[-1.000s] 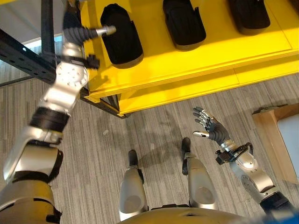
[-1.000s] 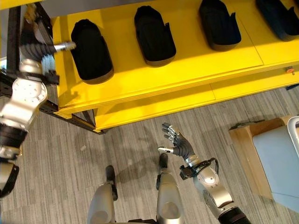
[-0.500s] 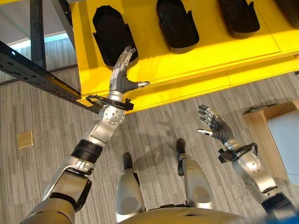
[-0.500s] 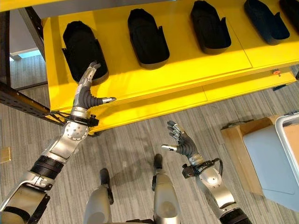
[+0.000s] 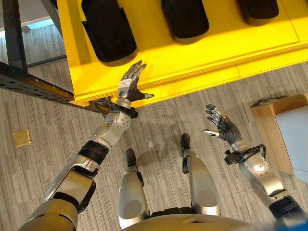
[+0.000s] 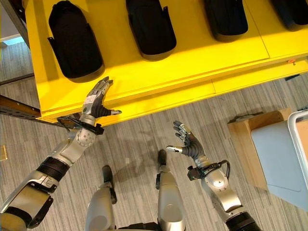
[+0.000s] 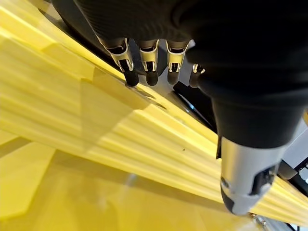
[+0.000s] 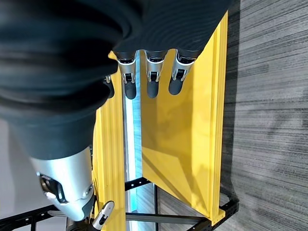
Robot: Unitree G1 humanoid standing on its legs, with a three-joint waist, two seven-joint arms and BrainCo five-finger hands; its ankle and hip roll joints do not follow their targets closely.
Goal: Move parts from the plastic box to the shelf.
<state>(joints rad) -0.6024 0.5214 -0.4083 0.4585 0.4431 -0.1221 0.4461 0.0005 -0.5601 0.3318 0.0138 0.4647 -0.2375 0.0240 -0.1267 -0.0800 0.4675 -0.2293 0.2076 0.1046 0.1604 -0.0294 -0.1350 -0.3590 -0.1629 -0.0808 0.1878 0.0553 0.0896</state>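
At the shelf's [image 5: 192,53] front edge, the left robot hand [image 5: 131,85] is raised with fingers straight and spread, empty. Just beyond its fingertips lies one black part [image 5: 108,29] on the yellow shelf — apart from the fingers, not touched. More parts [image 5: 185,18] sit in a row further along the shelf, toward the right arm's side. Right robot hand [image 5: 220,127] hangs over the floor [image 5: 163,120], fingers relaxed and open, holding nothing — a wooden stand [image 5: 274,125] stands beside it, outboard.
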